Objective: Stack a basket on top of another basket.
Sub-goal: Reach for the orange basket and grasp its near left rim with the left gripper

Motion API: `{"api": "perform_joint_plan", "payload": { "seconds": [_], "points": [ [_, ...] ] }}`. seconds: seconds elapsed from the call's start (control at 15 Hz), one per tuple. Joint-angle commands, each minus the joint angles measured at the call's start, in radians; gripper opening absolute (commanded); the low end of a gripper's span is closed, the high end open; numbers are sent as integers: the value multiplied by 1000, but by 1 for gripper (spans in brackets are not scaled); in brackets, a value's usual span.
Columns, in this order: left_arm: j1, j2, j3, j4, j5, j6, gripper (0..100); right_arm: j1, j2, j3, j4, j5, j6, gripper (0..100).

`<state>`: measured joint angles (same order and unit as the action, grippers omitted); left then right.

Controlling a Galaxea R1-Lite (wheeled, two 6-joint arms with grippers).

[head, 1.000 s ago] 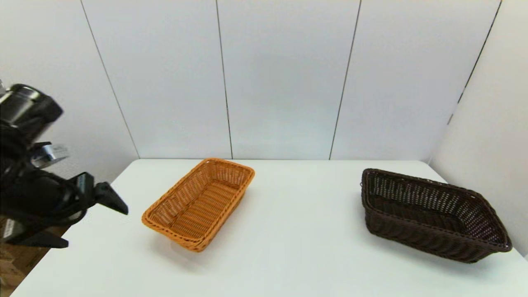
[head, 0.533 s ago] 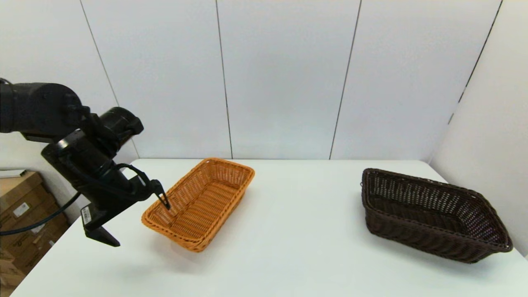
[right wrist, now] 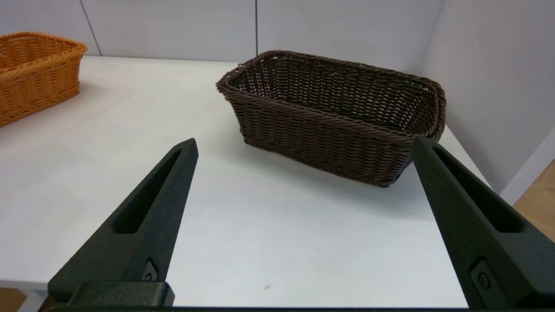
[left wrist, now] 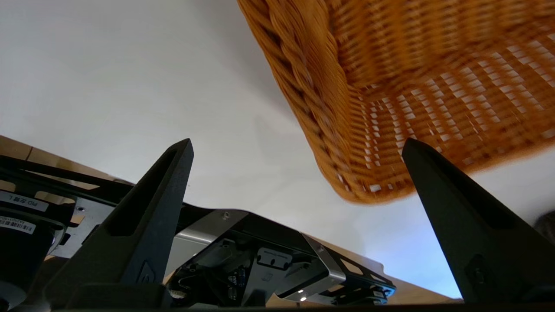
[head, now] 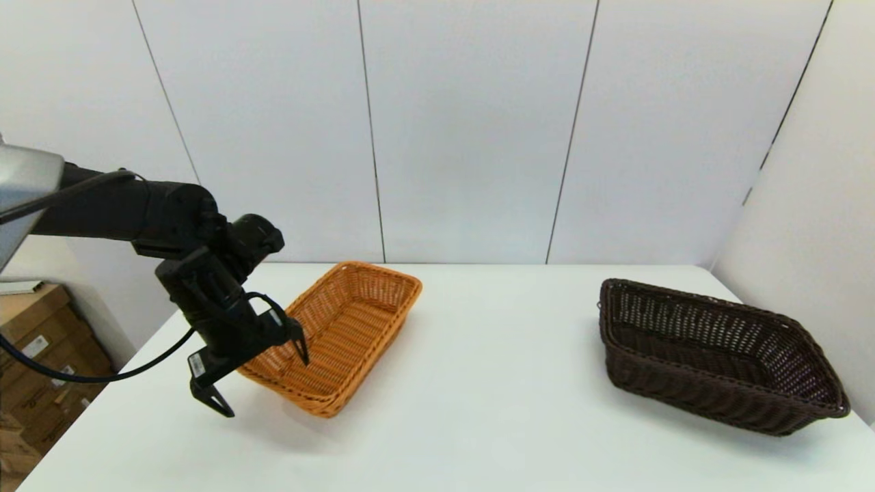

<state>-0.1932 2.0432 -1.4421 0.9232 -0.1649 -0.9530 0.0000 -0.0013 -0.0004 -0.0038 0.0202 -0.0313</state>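
The white table (head: 478,383) carries both baskets, and the tan basket (head: 342,328) serves here as the landmark. It lies flat on the table, its long axis running diagonally away from the robot, open side up and with nothing inside it. The dark basket (head: 711,355) sits well apart from the tan basket, far off on its right-hand side, close to the table's right edge and to the side wall (head: 813,205). It too rests on the table, open side up, and its interior holds nothing. The two baskets are not stacked and do not touch.

The left arm (head: 137,212) reaches in from beyond the tan basket's left side. The left gripper (head: 260,379) is at the tan basket's near left corner, its fingers spread wide and straddling the rim: one finger (head: 299,345) points down inside the basket over its floor, the other (head: 213,402) hangs outside, above the table just beside the wall. In the left wrist view the braided rim (left wrist: 321,112) runs between the two fingers, and neither finger is pressed against the weave, so nothing is gripped.

The right gripper (right wrist: 303,147) appears only in its own wrist view, low at the table's near edge, far to the right of the tan basket, facing the dark basket (right wrist: 334,117). Its fingers are wide apart and hold nothing.
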Motion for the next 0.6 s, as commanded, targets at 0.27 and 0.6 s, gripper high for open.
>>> {"api": "perform_joint_plan", "payload": {
  "seconds": [0.27, 0.6],
  "points": [
    [0, 124, 2, -46, 2, -38, 100, 0, 1, 0, -1, 1, -1, 100],
    [3, 137, 16, -95, 4, -52, 100, 0, 1, 0, -1, 0, -1, 100]
  ]
}}
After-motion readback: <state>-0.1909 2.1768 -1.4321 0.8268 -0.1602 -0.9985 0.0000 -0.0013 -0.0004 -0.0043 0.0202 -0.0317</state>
